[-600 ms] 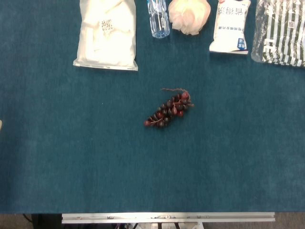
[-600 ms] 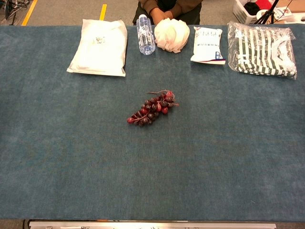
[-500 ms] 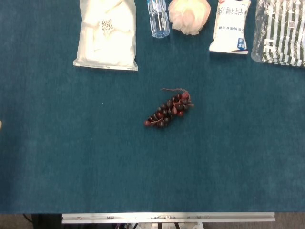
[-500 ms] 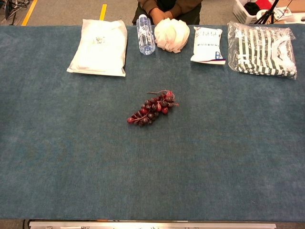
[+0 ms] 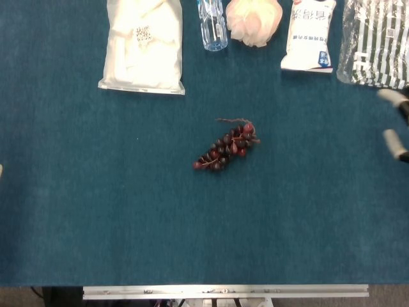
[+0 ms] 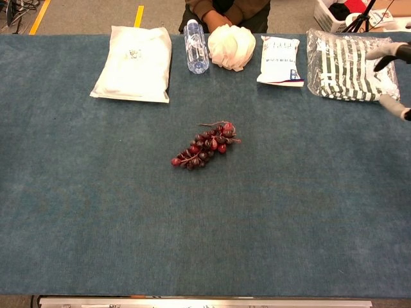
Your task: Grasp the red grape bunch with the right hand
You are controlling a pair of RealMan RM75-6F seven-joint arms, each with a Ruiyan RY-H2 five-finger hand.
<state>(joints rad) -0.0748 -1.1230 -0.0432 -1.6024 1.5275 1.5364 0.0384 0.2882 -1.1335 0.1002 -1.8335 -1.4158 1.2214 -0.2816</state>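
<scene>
The red grape bunch (image 5: 225, 147) lies alone mid-table on the blue cloth, its stem pointing up and right; the chest view shows the red grape bunch (image 6: 204, 146) the same way. My right hand (image 5: 402, 112) pokes in at the right edge, far to the right of the grapes and a little behind them. Two pale fingers (image 5: 394, 144) are spread apart with nothing between them. In the chest view my right hand (image 6: 401, 54) hovers over the striped bag. A pale sliver (image 5: 1, 168) at the left edge is all that might be my left hand.
Along the back edge lie a white bag (image 5: 144, 45), a water bottle (image 5: 212, 25), a pale bundle (image 5: 254, 20), a white and blue pouch (image 5: 308, 35) and a striped bag (image 5: 374, 45). A person (image 6: 225, 8) sits behind the table.
My right hand has come into view at the right edge; before, it did not show. The grapes and the other items have not moved.
</scene>
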